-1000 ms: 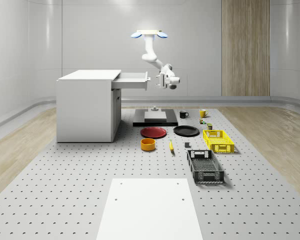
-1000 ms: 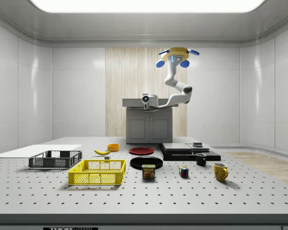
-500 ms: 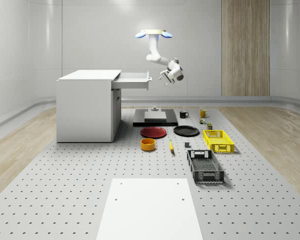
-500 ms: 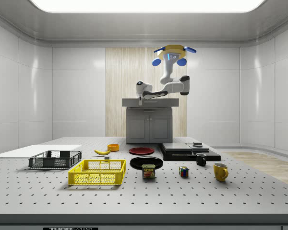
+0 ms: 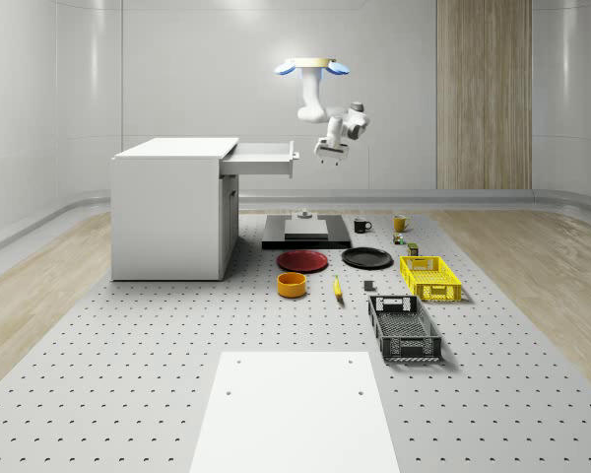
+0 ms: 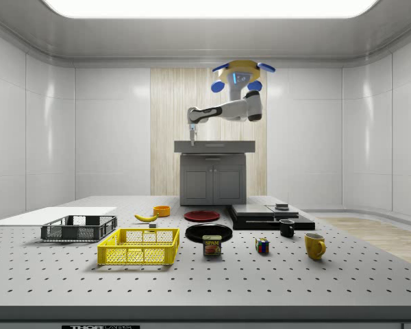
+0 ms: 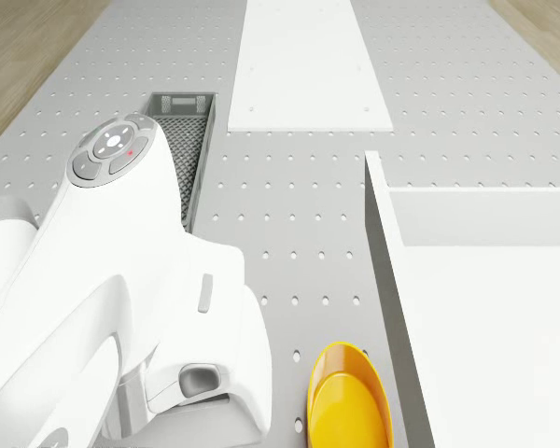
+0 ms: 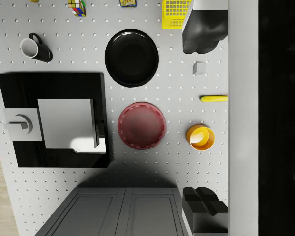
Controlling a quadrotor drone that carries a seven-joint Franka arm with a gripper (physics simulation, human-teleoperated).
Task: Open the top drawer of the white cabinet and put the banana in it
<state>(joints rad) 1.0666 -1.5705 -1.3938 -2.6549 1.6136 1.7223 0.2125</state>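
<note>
Whole-scene view: drone (image 5: pixel 311 66) hovers off the front of the pulled-out top drawer (image 5: pixel 261 158), shifted toward this view's right vs 1 s ago. Arm (image 5: pixel 327 110) now hanging from the body, forearm reaching out sideways. Jaws, at the drawer front 1 s ago, now clear of it, hanging just beside and a bit above, pointing down. Drawer unchanged, out of the white cabinet (image 5: pixel 172 212). Banana (image 5: pixel 337 287) on the desk (image 5: pixel 128 374), just beside the orange bowl (image 5: pixel 292 285), well below and apart from the jaws.

Side view: same story. Drone high in front of the cabinet, forearm stretched toward this view's left, jaws over the cabinet-top level, touching nothing. Banana (image 6: pixel 146 217) untouched on the desk near the bowl.

Drone view: arm link in the foreground, open drawer (image 7: pixel 392 280) alongside it, white inside, nothing in it as far as visible. Bowl directly below.

Wrist view: looks straight down at the desk. Fingers (image 8: pixel 204 32) wide apart, nothing between them. Banana (image 8: pixel 214 99) between the two finger tips' span, bowl next to it, red plate (image 8: pixel 141 126) a bit further.

Reading: opening step looks done, handle let go. Half the task left: descend, grab banana, carry to drawer.
</note>
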